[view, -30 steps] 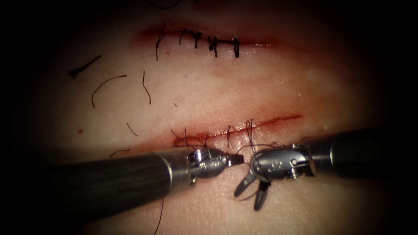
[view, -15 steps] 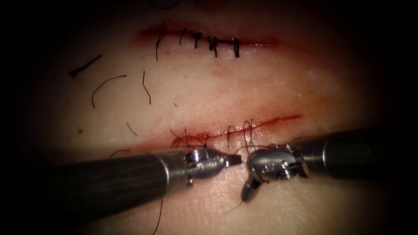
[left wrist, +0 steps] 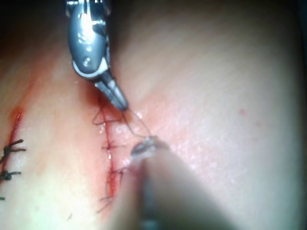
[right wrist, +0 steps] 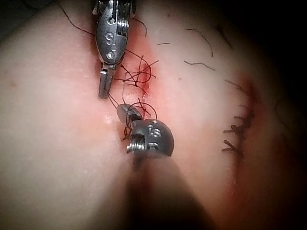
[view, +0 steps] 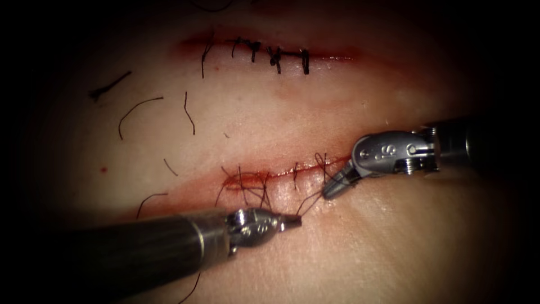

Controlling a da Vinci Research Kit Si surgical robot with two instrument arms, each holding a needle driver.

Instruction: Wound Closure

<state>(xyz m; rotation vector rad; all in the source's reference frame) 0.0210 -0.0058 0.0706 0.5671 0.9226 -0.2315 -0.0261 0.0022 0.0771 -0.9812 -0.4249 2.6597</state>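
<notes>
1. Backdrop is one slab of pale tissue (view: pixel 315 107) under a spotlight that fades to black at the edges. There's an already stitched cut (view: pixel 270 53) up top, and loose cut ends of thread (view: pixel 135 112) lie scattered on the left.
2. The cut being worked on (view: pixel 304 166) runs across the middle with red fluid (view: pixel 242 180) at its left end and several dark stitches across it.
3. The left tool (view: pixel 292 221) comes in low, just below the cut, jaws pressed together on the thread (view: pixel 308 202).
4. The right tool (view: pixel 332 188) sits up at the cut's right part, tip angled down-left, jaws pinched shut on the same strand.
5. That strand spans the small gap between the two tips and bows in a slack loop. My guess is they've each grabbed an end so the stitch line can get tension from both sides.
6. A second ago the right tool was lower, beside the left one, with its jaws spread; now it's higher and clamped.
7. Needle: can't spot it, and neither tool has it.
</notes>
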